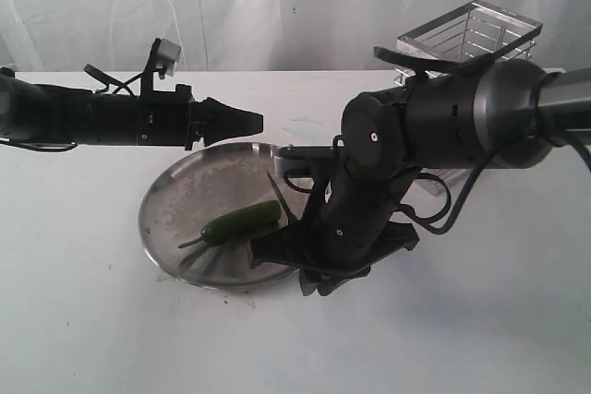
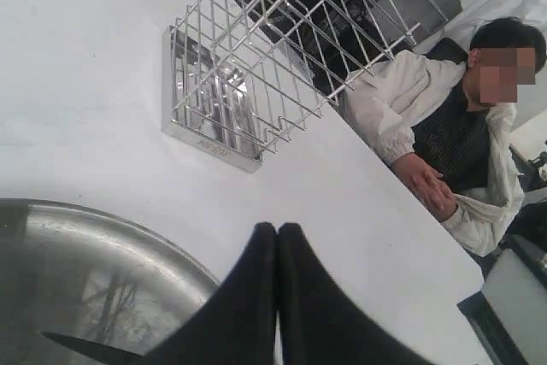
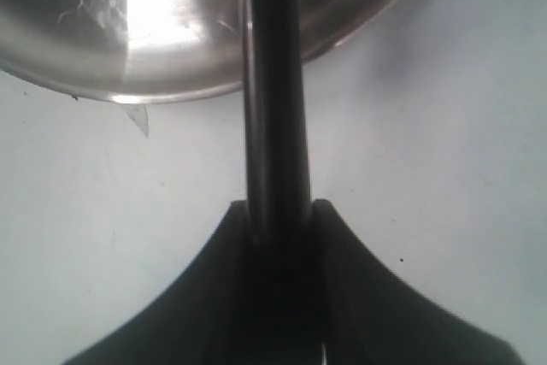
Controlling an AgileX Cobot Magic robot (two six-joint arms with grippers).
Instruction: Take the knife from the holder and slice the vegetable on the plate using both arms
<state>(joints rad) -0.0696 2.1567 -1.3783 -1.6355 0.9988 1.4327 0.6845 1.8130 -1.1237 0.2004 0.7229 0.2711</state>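
Right hand pinching black knife; left hand pressed together near steel plate.

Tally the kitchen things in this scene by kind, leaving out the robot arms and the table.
plate: 1
chili pepper: 1
knife: 1
wire holder: 1
Total: 4
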